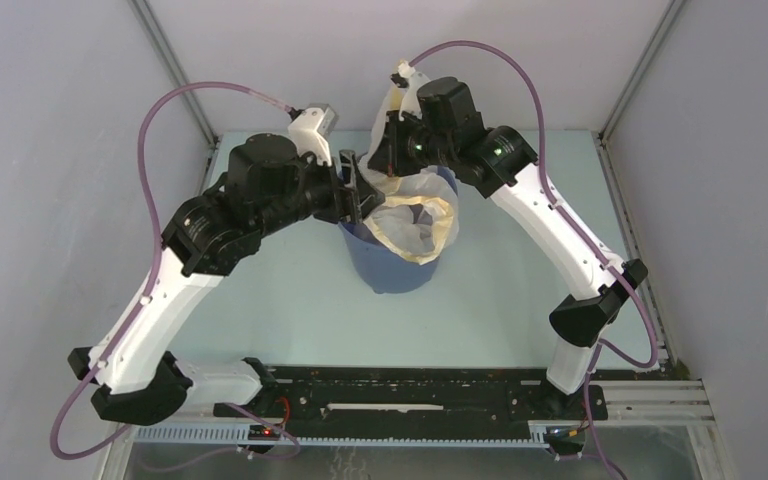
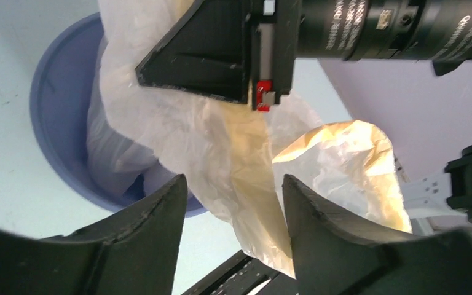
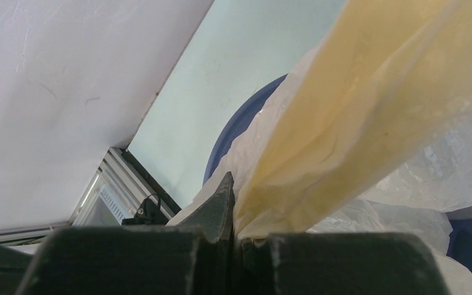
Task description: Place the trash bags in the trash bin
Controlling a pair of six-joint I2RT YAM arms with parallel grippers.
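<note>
Above the round blue plastic bin [image 1: 392, 270], the right hand [image 3: 232, 212] pinches the dangling translucent white bag [image 1: 412, 226], left hand [image 2: 233, 184] spread alongside.

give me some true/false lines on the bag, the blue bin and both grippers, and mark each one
1. The right gripper is shut on the yellow band of the trash bag. True.
2. The left gripper is clamped shut on the bag. False: its jaws stand apart, with the bag hanging in the gap between them.
3. The trash bin lies tipped on its side. False: it stands upright on the table, mouth up.
4. Part of the bag is already down inside the bin, while the rest spills over its rim. True.
</note>
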